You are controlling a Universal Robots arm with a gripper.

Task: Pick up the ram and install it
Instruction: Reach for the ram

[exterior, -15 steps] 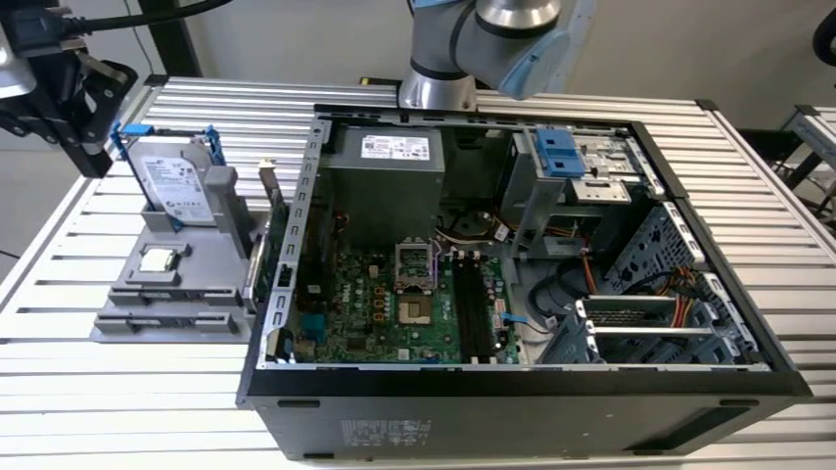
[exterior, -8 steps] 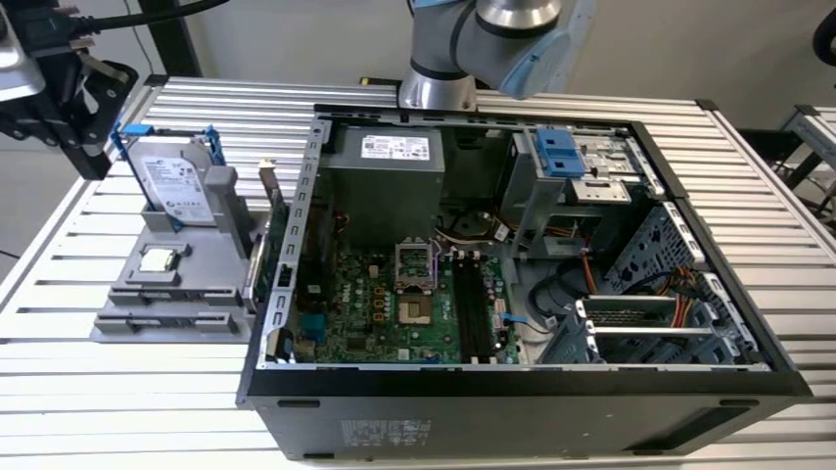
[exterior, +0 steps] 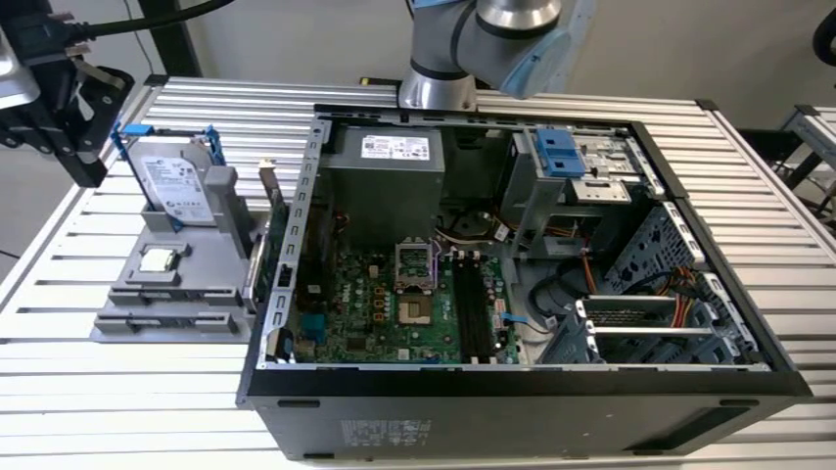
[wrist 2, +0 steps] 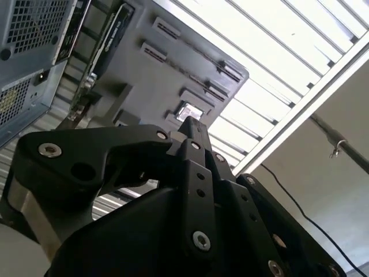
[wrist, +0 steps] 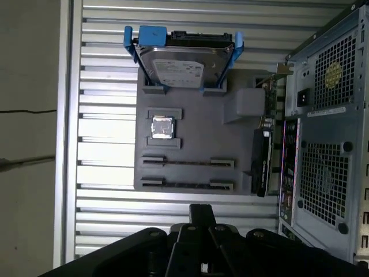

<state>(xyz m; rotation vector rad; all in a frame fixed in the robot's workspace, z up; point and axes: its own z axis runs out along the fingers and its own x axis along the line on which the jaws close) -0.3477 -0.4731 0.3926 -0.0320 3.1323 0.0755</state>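
Note:
My gripper (exterior: 86, 162) hangs at the exterior view's far left, above the table's left edge and beside the grey fixture tray (exterior: 131, 318). In both wrist views its black fingers meet in one narrow tip (wrist 2: 190, 124) (wrist: 202, 209) with nothing between them. The ram is in view. The two long holder grooves (wrist: 187, 173) on the tray each hold a thin ram stick. The black memory slots (exterior: 477, 308) lie on the motherboard inside the open case. Nothing sits in them.
The tray also carries a silver hard drive (exterior: 176, 181) with blue rails, a small square chip (exterior: 160, 259) and upright cards (wrist: 262, 167) at its case-side edge. The open computer case (exterior: 523, 392) takes up the middle of the slatted table. The arm's base (exterior: 438, 88) stands behind it.

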